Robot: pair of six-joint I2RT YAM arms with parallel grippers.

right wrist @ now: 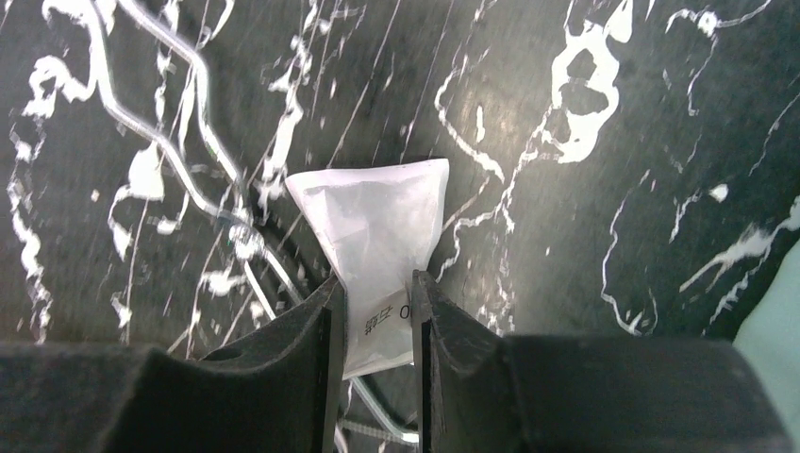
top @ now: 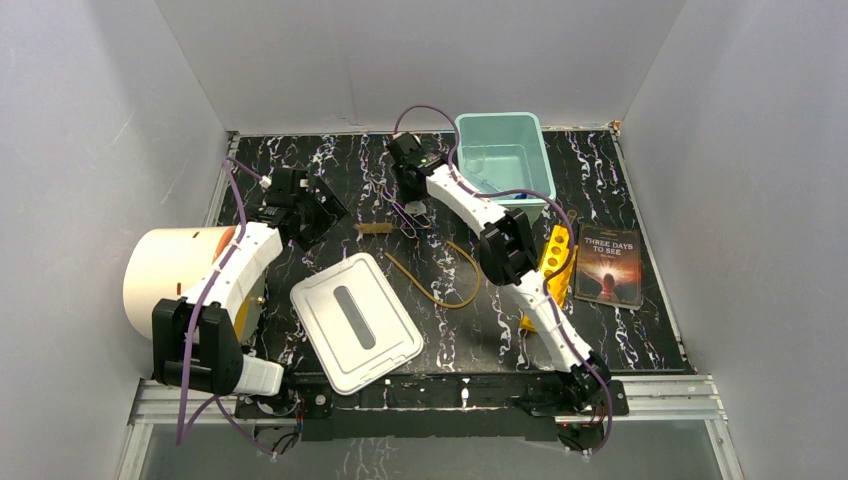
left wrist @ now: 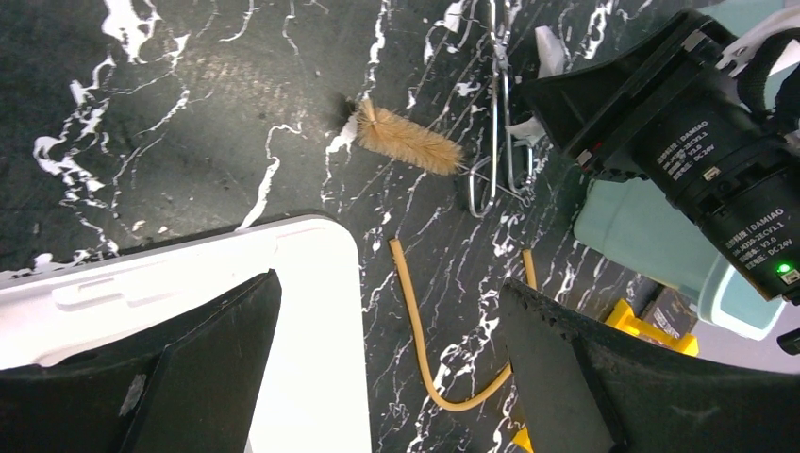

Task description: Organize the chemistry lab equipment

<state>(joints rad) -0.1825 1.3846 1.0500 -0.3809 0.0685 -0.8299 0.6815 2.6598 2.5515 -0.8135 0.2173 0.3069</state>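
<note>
Packet (right wrist: 373,222), white and crinkled, is sitting pinched at its lower end in the right gripper (right wrist: 377,283), whose jaws are pressing in close on either side with only the packet's thickness between them. Its wider end is fanning out beyond the fingertips over the black marbled table (right wrist: 585,283). Whether it is resting on the surface or hanging just above it, I cannot tell. The tongs (right wrist: 179,113) are lying just beside the packet on its left, one wire leg running under the packet's edge. The right arm is reaching toward the far middle of the table, with the teal bin (top: 505,155) sitting just to its right.

The left gripper (left wrist: 389,283) is hovering with its jaws spread wide and holding nothing. It is hanging over the far corner of a white lid (left wrist: 189,283). Ahead of it the brush (left wrist: 406,140) is lying flat, its wire handle pointing toward the tongs. The amber tubing (left wrist: 425,340) is curving across the table between the lid and a yellow rack (top: 555,250). A book (top: 610,263) is lying at the right side, and a cream cylinder (top: 170,275) is standing by the left arm.
</note>
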